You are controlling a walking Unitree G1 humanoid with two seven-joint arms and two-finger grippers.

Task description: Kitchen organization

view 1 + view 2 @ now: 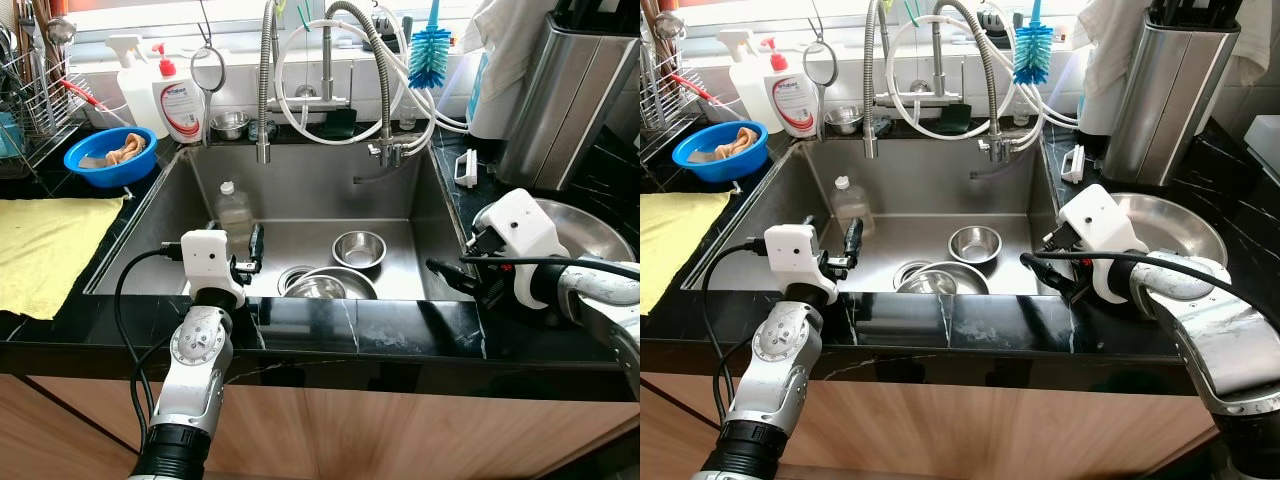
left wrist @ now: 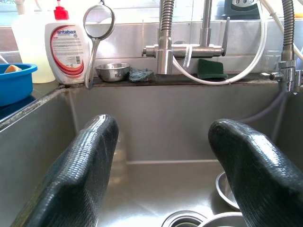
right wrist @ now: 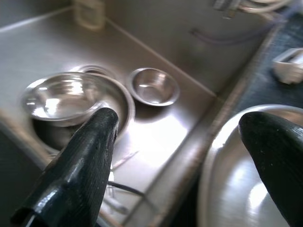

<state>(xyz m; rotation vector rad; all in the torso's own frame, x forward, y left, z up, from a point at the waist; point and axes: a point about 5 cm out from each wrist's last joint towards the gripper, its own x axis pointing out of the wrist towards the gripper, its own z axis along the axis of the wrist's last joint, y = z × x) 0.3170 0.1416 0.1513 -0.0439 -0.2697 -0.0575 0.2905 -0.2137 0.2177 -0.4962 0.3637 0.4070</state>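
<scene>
A steel sink (image 1: 300,180) holds a small steel bowl (image 1: 359,248), stacked larger steel bowls (image 1: 325,285) over the drain, and a clear plastic bottle (image 1: 234,210) standing at its left wall. A wide steel bowl (image 1: 590,232) rests on the black counter to the right. My left gripper (image 1: 255,250) hovers open over the sink's front left part, with nothing between its fingers (image 2: 80,175). Just over the sink's right rim, beside the wide bowl (image 3: 236,189), my right gripper (image 1: 450,275) is also open and empty.
A blue bowl (image 1: 110,155) with a cloth and a yellow towel (image 1: 45,245) lie on the left counter near a dish rack (image 1: 30,100). Soap bottles (image 1: 182,100), faucet hoses (image 1: 330,70) and a blue brush (image 1: 430,55) line the back. A tall steel container (image 1: 570,100) stands at back right.
</scene>
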